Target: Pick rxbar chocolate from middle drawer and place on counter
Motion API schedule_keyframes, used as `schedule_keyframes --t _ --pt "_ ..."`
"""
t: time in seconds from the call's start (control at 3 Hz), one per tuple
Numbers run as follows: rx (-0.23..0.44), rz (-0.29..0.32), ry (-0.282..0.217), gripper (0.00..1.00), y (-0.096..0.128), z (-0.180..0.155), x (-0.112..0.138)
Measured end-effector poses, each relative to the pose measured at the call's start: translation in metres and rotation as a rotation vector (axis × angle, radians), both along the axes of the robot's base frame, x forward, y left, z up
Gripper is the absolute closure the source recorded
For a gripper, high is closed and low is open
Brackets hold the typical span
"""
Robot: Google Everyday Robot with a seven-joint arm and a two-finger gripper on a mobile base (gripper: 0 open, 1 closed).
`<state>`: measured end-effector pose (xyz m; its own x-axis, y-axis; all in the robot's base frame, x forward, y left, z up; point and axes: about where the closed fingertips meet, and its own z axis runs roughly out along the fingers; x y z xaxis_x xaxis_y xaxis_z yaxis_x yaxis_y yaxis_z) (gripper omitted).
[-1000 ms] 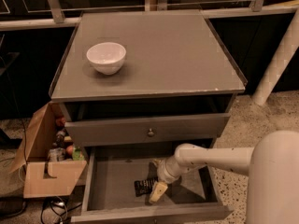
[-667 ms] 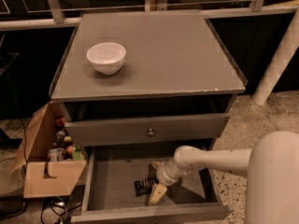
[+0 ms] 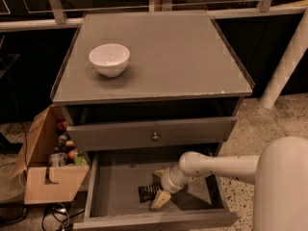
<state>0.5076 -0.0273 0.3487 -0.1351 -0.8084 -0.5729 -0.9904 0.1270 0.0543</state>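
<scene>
The middle drawer (image 3: 118, 182) is pulled out below the drawer front with the brass knob. The rxbar chocolate (image 3: 147, 192), a small flat black bar, lies on the drawer floor near the middle front. My gripper (image 3: 158, 191) reaches down into the drawer from the right, with its pale fingers (image 3: 160, 199) right at the bar's right end; one finger is in front of the bar and the other behind it. The counter (image 3: 173, 57) is the grey top above.
A white bowl (image 3: 109, 59) stands on the counter's left side. An open cardboard box (image 3: 45, 167) with bottles and small items sits on the floor left of the cabinet. A white post (image 3: 284, 66) stands at the right. Cables lie on the floor at lower left.
The gripper has stayed at the bar in the drawer; only a very slight shift shows. The bar has not moved.
</scene>
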Motion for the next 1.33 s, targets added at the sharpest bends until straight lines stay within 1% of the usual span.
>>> schedule_keyframes --t 1.0,1.33 --pt "0.0 0.0 0.0 0.87 0.0 0.0 0.0" --pt "0.0 0.0 0.0 1.0 0.0001 -0.0001 -0.0001"
